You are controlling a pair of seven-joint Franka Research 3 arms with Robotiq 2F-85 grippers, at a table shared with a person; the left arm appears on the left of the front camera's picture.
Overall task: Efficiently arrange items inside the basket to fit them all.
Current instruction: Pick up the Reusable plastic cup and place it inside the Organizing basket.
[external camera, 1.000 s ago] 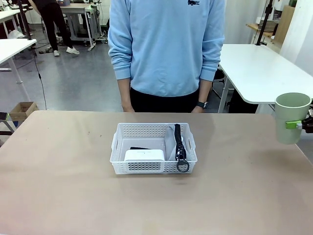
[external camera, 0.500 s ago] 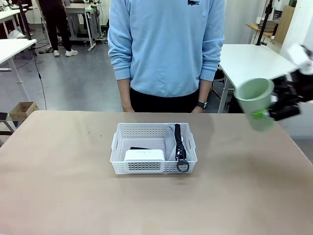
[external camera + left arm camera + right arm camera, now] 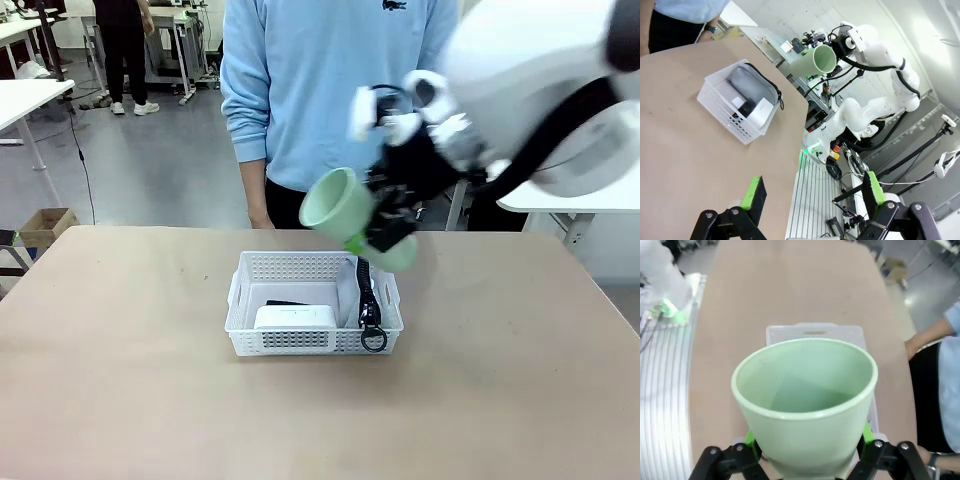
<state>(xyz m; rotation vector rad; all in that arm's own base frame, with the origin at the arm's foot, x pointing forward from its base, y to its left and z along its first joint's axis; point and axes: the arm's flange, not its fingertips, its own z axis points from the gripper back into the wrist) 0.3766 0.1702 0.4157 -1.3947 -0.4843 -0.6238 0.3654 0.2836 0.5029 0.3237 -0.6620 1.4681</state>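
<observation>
The right tool (image 3: 385, 232) grips a pale green cup (image 3: 345, 212) from both sides, green pads pressed against its lower wall, and holds it tilted in the air with the mouth turned toward the robot's left. Directly beneath the tool, on the table (image 3: 120, 380), sits the white perforated basket (image 3: 250, 300); the cup hangs above its far right corner, clear of the rim. Seen along the tool's own fingers, the cup's open mouth (image 3: 805, 377) faces the camera and the basket's far wall (image 3: 814, 331) shows just beyond it.

Inside the basket, a small white boxy device (image 3: 295, 317) lies against the near wall below and to the left of the tool, with a black stapler (image 3: 285, 302) partly hidden behind it. A grey pouch (image 3: 349, 290) stands on edge along the right side, its black strap (image 3: 368, 300) draped over the near rim.

Beyond the tool, a person in a light blue sweatshirt (image 3: 330, 100) stands at the table's far edge.

The left tool (image 3: 812, 192) hovers well off to the side with its fingers spread wide and nothing between them.
</observation>
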